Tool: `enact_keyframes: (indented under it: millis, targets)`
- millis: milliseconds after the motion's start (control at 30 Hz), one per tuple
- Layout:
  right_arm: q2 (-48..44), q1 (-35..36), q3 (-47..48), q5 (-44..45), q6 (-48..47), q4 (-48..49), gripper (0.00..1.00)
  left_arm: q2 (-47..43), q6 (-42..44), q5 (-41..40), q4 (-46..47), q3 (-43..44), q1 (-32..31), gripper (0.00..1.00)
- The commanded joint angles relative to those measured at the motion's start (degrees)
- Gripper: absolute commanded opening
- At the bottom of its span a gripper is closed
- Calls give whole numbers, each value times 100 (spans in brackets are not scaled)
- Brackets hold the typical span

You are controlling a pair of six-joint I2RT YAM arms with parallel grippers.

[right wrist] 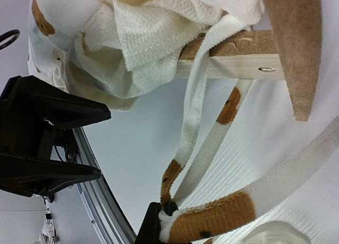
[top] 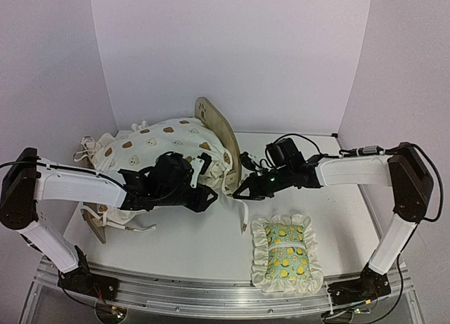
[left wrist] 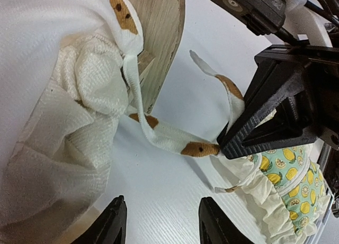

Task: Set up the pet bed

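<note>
White bench point(top: 204, 257), pale lilac walls closing it in on three sides.

I find the pet bed point(top: 223, 138) toward the back of the bench, mostly buried. Its rounded headboard point(top: 211, 117) stands up on a slant, with the paw-print cutout point(top: 204, 107) near its top edge. A corner of light wood pokes out at the end away from the headboard.

A cream bear-print cushion point(top: 155, 145) is bunched over the bed and covers nearly all of the frame. Loose ties hang off it at the far end from the headboard. In the right wrist view a wooden side rail point(right wrist: 238, 66) meets the headboard, and cushion cloth spills over it.

One cushion tie point(left wrist: 159, 135) runs from the cushion corner by the headboard down to the bench, just beside the headboard's near edge.

Right gripper point(right wrist: 159, 231): jaws clenched partway along that tie, right at a brown bear patch, low over the bench just beside the headboard.

Left gripper point(left wrist: 165, 225): jaws released and standing apart, with only bare bench between them. It hovers at the near side of the bed, facing the right gripper; the two are near each other but apart.

A green lemon-print ruffled pillow point(top: 285, 252) lies flat on the bench, nearer to me than the headboard and apart from the bed.
</note>
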Motion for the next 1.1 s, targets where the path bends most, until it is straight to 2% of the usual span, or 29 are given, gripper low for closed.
enact_keyframes:
  millis: [0, 100, 200, 433, 533, 700, 833, 967, 1067]
  targets:
    - [36, -138, 365, -342, 43, -736, 0, -18, 702, 296, 1051, -195, 39, 62]
    - [29, -167, 443, -246, 53, -959, 0, 59, 1362, 455, 1221, -261, 26, 69]
    - [23, -222, 457, -232, 132, -1032, 0, 136, 1577, 476, 1433, -329, 33, 71]
    - [221, -505, 486, -1019, 278, -1041, 0, 426, 546, 868, 1909, -252, 48, 57]
    - [316, -582, 500, -1317, 69, -1044, 0, 565, 127, 1091, 2211, -267, 85, 52]
    - [473, -667, 536, -1753, -409, -1041, 0, 758, -528, 827, 2572, -341, 217, 45]
    - [476, -698, 507, -1909, -745, -1037, 0, 1011, -682, 667, 2647, -174, 284, 45]
    - [398, -729, 433, -2100, -1179, -1041, 0, 1326, -799, 622, 2446, 130, 312, 51]
    - [349, -741, 332, -2334, -1581, -1036, 0, 1404, -859, 716, 2768, 93, 347, 51]
